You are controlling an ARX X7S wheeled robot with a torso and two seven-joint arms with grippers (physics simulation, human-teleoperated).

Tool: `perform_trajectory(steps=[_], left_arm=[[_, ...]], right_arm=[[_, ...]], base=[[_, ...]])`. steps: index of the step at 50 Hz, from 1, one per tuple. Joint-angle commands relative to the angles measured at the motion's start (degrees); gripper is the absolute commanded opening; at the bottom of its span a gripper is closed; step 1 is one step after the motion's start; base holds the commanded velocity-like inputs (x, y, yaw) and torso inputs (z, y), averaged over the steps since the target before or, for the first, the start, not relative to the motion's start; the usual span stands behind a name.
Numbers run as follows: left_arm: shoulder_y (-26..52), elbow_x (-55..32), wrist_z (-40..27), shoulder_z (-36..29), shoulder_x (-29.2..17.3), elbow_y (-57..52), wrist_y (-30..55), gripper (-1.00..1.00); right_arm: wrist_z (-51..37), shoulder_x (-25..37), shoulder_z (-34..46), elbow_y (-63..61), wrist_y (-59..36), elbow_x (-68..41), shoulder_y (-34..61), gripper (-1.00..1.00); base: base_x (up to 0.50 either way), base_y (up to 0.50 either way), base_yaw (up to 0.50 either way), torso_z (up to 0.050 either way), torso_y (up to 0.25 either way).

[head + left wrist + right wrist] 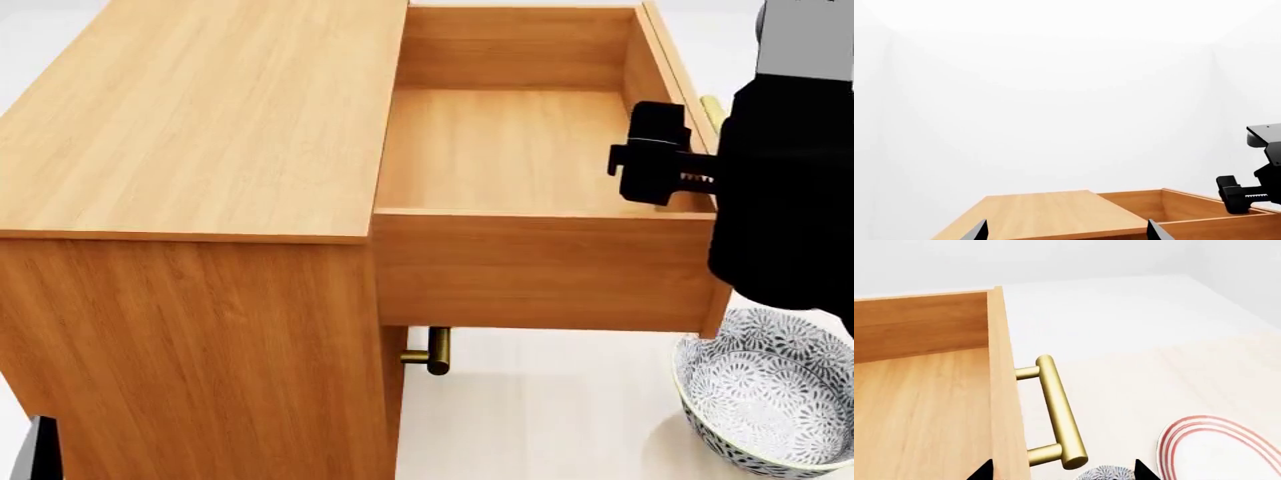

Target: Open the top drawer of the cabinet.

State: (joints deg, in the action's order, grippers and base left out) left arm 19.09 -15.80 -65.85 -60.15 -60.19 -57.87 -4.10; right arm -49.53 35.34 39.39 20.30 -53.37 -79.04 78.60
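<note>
The orange-brown wood cabinet (pixel 200 130) fills the left of the head view. Its top drawer (pixel 534 150) is pulled far out to the right and nothing shows inside it. My right gripper (pixel 694 170) is open and straddles the drawer's front panel, with one black finger (pixel 654 155) inside the drawer. In the right wrist view the brass bar handle (pixel 1057 412) runs ahead between the open tips of the right gripper (pixel 1064 472), which hold nothing. My left gripper (pixel 1067 235) is open in front of the cabinet top (pixel 1047 215) and grips nothing.
A grey-patterned bowl (pixel 767 395) stands on the floor under the drawer's front corner. A white plate with red rings (pixel 1217 450) lies beyond it. A lower drawer's brass handle (pixel 434 352) sticks out beneath the open drawer. White walls surround the pale floor.
</note>
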Motion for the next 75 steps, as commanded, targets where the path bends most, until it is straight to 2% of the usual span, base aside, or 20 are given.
perform_trajectory(steps=[1, 21, 33, 48, 57, 71, 73, 75], left_arm=[[0.26, -0.04, -0.06, -0.40, 0.04, 0.43, -0.27, 1.00], [-0.50, 0.64, -0.43, -0.64, -0.54, 1.12, -1.81, 1.00], [-0.87, 0.70, -0.30, -0.67, -0.57, 2.17, -3.14, 1.00], [-0.60, 0.43, -0.26, -0.47, -0.43, 1.88, -2.66, 1.00], [-0.43, 0.60, -0.48, -0.48, -0.49, 0.90, -1.73, 1.00], [-0.20, 1.06, -2.19, -0.23, -1.81, -1.76, -0.38, 1.00], [0.98, 1.46, -3.54, -1.56, -3.14, -2.08, -1.39, 1.00], [4.48, 2.40, -5.99, -5.86, -4.90, -2.11, -2.64, 1.00]], right_arm=[[-1.35, 2.73, -0.45, -0.93, -0.71, 1.14, -0.67, 1.00], [-3.55, 6.55, -2.13, -3.65, -0.55, -0.14, -2.25, 1.00], [-4.15, 7.01, -2.20, -3.58, -0.27, 0.63, -1.49, 1.00], [-5.40, 6.81, -4.83, -10.53, -1.17, -3.33, 1.91, 1.00], [-8.99, 12.04, -10.29, -19.25, -1.41, -10.49, 1.86, 1.00], [-8.72, 22.49, -19.63, -40.20, 5.65, -16.86, -9.50, 1.00], [-9.58, 24.18, -20.64, -43.66, 6.07, -17.18, -10.42, 1.00], [-10.21, 26.55, -22.66, -47.73, 7.26, -18.63, -12.11, 1.00]], base=[[0.00, 0.00, 0.00, 0.000, 0.000], [0.00, 0.00, 0.00, 0.000, 0.001], [0.00, 0.00, 0.00, 0.000, 0.001], [0.00, 0.00, 0.00, 0.000, 0.000], [0.00, 0.00, 0.00, 0.000, 0.000], [0.00, 0.00, 0.00, 0.000, 0.000], [0.00, 0.00, 0.00, 0.000, 0.000], [0.00, 0.00, 0.00, 0.000, 0.000]])
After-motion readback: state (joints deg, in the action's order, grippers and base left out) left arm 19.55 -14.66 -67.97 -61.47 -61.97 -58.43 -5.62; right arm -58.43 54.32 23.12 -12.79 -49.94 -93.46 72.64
